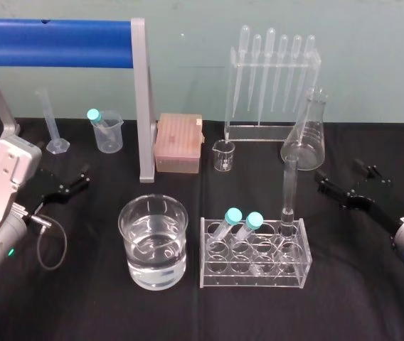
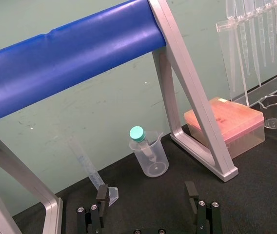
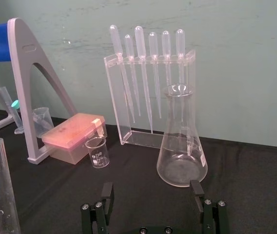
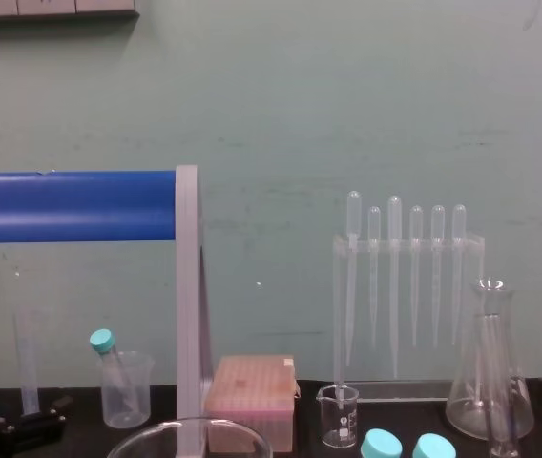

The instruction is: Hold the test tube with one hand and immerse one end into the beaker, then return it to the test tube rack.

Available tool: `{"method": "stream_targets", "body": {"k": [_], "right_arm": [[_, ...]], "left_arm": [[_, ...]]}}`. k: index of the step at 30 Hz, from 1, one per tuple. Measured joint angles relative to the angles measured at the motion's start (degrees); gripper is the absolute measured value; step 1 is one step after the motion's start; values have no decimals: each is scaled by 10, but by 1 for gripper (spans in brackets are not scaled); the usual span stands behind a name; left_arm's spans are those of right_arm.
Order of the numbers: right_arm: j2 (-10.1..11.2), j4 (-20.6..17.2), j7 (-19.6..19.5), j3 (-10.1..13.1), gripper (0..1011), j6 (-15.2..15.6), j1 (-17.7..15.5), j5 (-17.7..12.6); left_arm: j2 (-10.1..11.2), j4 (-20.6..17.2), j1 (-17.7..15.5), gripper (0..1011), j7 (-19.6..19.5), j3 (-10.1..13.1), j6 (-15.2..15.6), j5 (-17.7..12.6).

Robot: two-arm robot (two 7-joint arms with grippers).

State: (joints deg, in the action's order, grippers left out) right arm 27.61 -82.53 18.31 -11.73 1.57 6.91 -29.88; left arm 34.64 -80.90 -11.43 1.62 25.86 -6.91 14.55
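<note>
At the worktop's (image 1: 81,312) right edge, the right jaws stand spread and empty, pointing inward toward the conical flask (image 1: 306,135). At the left edge, the left jaws are likewise spread wide, holding nothing, low over the black surface.

Just inward of the right jaws, the test tube (image 1: 288,186) stands upright in the rear right hole of the clear rack (image 1: 253,273), apart from both arms. The flask rises just behind and to the right of it, near the line between those jaws and the tube. Two teal-capped tubes (image 1: 232,217) lean in the rack's left holes. Close beside the rack, on its left, sits the beaker (image 1: 153,241), partly filled with clear liquid.

Farther back stand a small graduated beaker (image 1: 224,155), a pink tip box (image 1: 178,143), a pipette stand (image 1: 272,85) and the grey leg (image 1: 142,106) of a blue-barred frame. Ahead of the left jaws are a plastic beaker (image 2: 150,156) holding a capped tube, and a graduated cylinder (image 1: 52,128).
</note>
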Motion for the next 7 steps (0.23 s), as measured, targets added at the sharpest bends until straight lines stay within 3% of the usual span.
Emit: {"method": "stream_targets", "body": {"k": [7], "right_arm": [[0, 0, -1, 0, 1002, 0, 0, 0]], "left_arm": [[0, 0, 0, 1000, 0, 0, 0, 0]]}}
